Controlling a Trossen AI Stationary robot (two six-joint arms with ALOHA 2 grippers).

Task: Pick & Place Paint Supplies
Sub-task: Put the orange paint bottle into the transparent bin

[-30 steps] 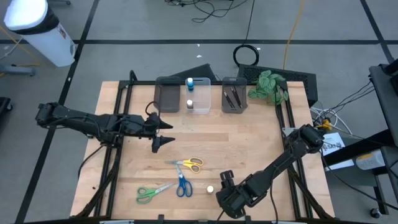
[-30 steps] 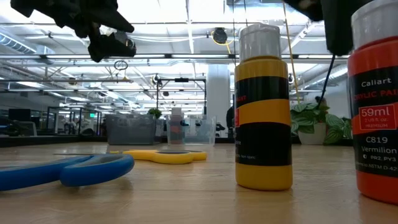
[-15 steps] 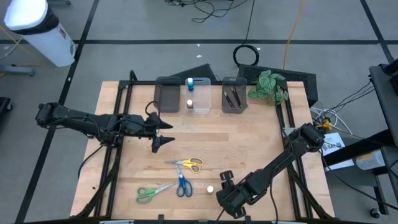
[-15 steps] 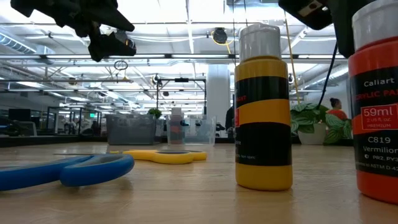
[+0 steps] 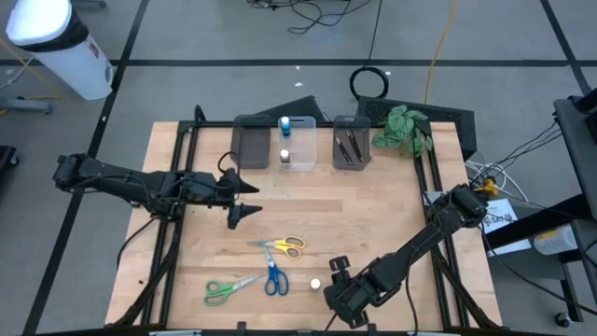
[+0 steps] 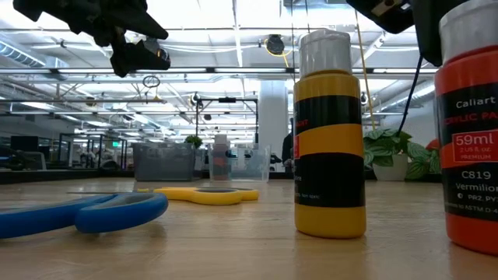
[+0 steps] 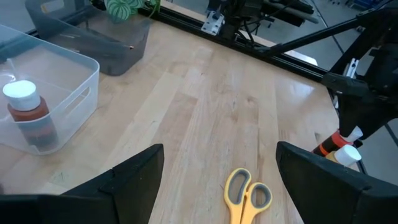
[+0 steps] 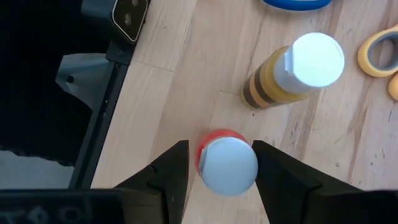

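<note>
While the right gripper (image 8: 216, 180) hangs over the table's (image 5: 373, 205) near edge toward the right corner, its two fingers (image 8: 168, 171) stand on either side of the white cap of the orange paint bottle (image 8: 227, 163), close against it, though whether they press it cannot be told. That bottle stands upright by the near edge; its label in the low view reads "Caliart", "59ml", "C819" and "Vermilion". Just beside it stands the yellow paint bottle (image 6: 330, 132), also upright, with a white cap, a black band round its yellow body and small print too fine to read. The left gripper (image 5: 238, 201) hovers above the left half of the table, its fingers spread wide apart and holding nothing. Near the middle of the table, toward the near edge, lie the yellow scissors (image 5: 283, 246); the blue scissors (image 5: 273, 277) lie just nearer the edge, and the green scissors (image 5: 227, 289) lie to their left, all flat on the wood. Along the far edge stand three bins: the grey bin (image 5: 250, 145) on the left, the clear bin (image 5: 300, 149) in the middle holding two white-capped bottles (image 5: 284, 140), one with a blue body, and the dark bin (image 5: 352, 142) on the right with thin dark brushes (image 5: 349, 145) inside. A green plant (image 5: 401, 129) sits at the far right corner.
</note>
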